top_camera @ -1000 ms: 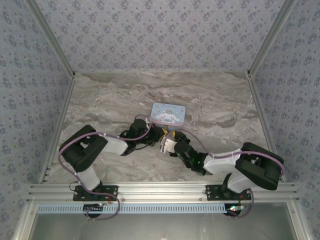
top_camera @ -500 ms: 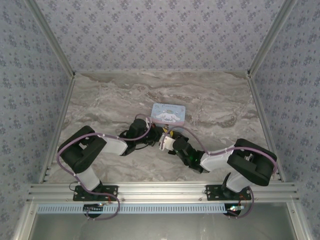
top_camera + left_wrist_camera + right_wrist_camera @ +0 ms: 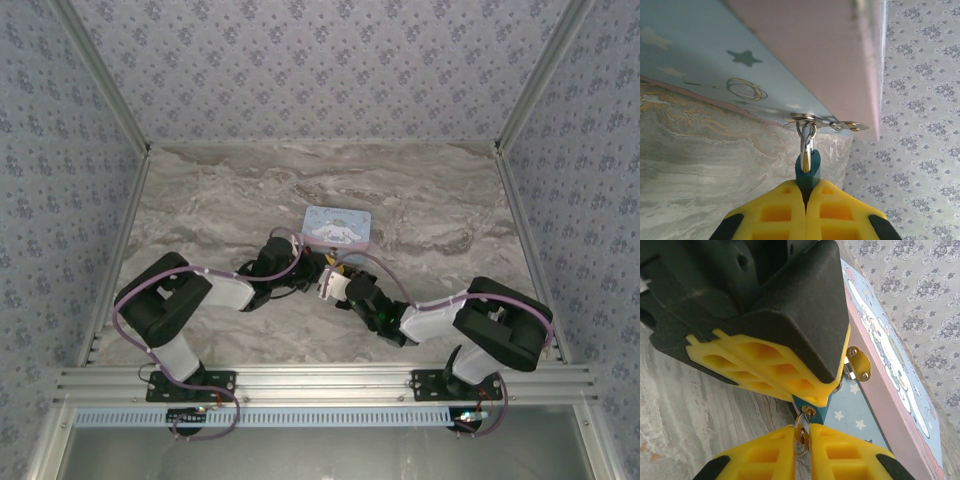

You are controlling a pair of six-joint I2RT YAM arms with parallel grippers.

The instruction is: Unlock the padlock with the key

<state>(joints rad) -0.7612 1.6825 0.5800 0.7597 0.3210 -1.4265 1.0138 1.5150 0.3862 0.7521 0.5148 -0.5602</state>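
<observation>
Left hand (image 3: 806,192) grips the padlock (image 3: 808,169) — its yellow fingers press together around the teal body. The lock's thin shackle hangs through the metal hasp (image 3: 807,120) on the front wall of the tin (image 3: 805,45). Right hand (image 3: 802,436) meets it end-on, fingers pinched on the key (image 3: 801,429), a small silvery ring-ended piece right at the padlock's keyhole end; whether it sits inside the lock cannot be told. Both hands crowd the tin's near edge with hardly a gap between them. Beyond them the marbled desk (image 3: 200,210) runs wide to the left, right and far side, out to the metal rails (image 3: 115,260) and patterned walls (image 3: 320,60). Stars and a ringed planet mark the tin's pale blue side and a white cartoon figure marks the lid — any lettering is too small to read.
</observation>
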